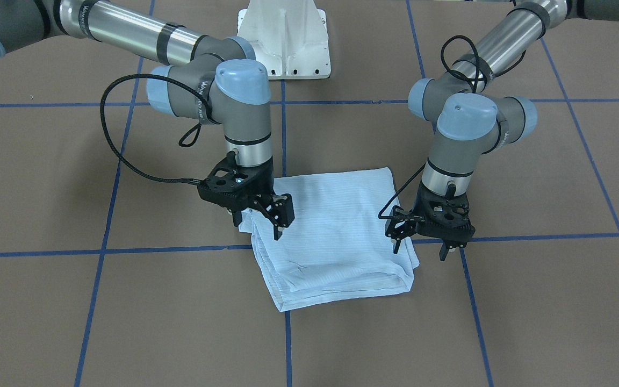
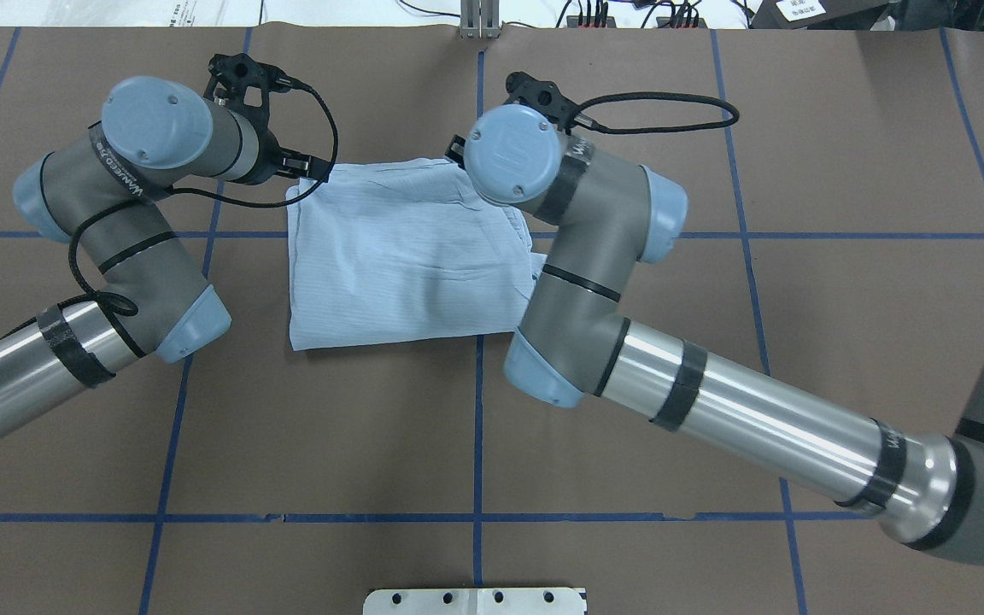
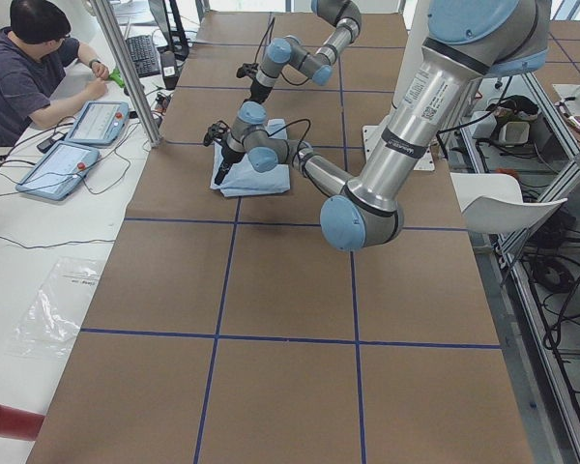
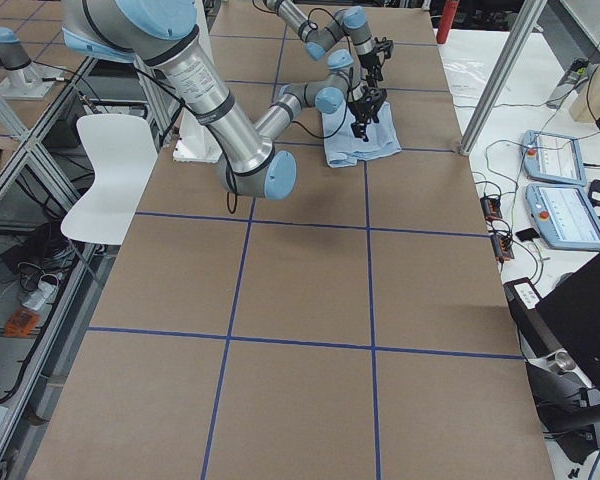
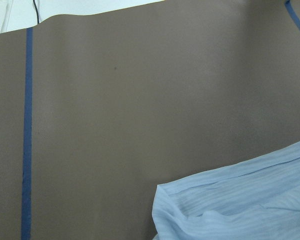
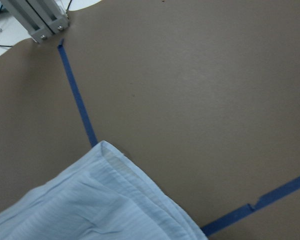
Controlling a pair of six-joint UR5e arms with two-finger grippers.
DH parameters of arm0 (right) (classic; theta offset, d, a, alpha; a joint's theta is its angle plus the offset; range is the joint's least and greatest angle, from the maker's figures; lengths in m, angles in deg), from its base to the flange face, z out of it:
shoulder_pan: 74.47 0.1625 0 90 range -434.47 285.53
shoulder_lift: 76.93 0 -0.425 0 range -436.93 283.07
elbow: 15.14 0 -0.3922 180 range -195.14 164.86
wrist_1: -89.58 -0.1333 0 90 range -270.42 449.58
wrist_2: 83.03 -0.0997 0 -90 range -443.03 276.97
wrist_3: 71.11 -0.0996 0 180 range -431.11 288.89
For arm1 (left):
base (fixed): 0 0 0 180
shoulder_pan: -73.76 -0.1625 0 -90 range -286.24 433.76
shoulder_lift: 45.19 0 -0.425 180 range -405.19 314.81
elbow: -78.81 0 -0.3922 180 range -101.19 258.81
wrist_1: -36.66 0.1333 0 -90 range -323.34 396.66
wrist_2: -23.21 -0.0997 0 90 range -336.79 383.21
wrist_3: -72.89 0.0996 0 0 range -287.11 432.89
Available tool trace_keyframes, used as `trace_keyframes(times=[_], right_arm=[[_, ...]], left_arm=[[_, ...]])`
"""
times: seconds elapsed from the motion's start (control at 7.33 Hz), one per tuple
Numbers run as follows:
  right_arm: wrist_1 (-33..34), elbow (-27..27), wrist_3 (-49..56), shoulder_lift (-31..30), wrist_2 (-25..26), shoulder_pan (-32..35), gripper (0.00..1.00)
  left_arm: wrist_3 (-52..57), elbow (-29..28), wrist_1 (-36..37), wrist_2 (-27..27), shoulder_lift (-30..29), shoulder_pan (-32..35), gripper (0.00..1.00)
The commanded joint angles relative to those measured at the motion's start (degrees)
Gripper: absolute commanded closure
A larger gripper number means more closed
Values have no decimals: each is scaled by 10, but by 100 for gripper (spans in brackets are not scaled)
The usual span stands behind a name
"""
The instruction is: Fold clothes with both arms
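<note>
Shirt [image 1: 336, 231] lies folded mid-frame; right gripper [image 1: 257, 226], jaws spread, straddles its picture-left edge, left gripper [image 1: 419, 250] likewise its picture-right edge.

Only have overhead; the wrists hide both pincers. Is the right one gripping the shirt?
Observer: No. The front view shows the right pincer open, over the shirt edge.
Operator: Left?
Observer: Left pincer is open as well, one finger over the cloth, one over bare table.
Operator: Anyone near the table?
Observer: The left side view shows one person seated beside it, at two tablets.
</note>
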Motion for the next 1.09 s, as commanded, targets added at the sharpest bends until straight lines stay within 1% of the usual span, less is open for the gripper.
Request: trace_keyframes(times=[0.0, 0.27, 0.55, 0.95], right_arm=[[0, 28, -4, -39, 34, -50, 0], [-4, 30, -18, -36, 48, -71, 0], [-4, 30, -18, -49, 75, -92, 0], [-4, 27, -18, -48, 76, -100, 0]], left_arm=[[0, 6, 1, 0, 1, 0, 0], [0, 6, 1, 0, 1, 0, 0], [0, 8, 1, 0, 1, 0, 0], [0, 20, 1, 0, 9, 0, 0]])
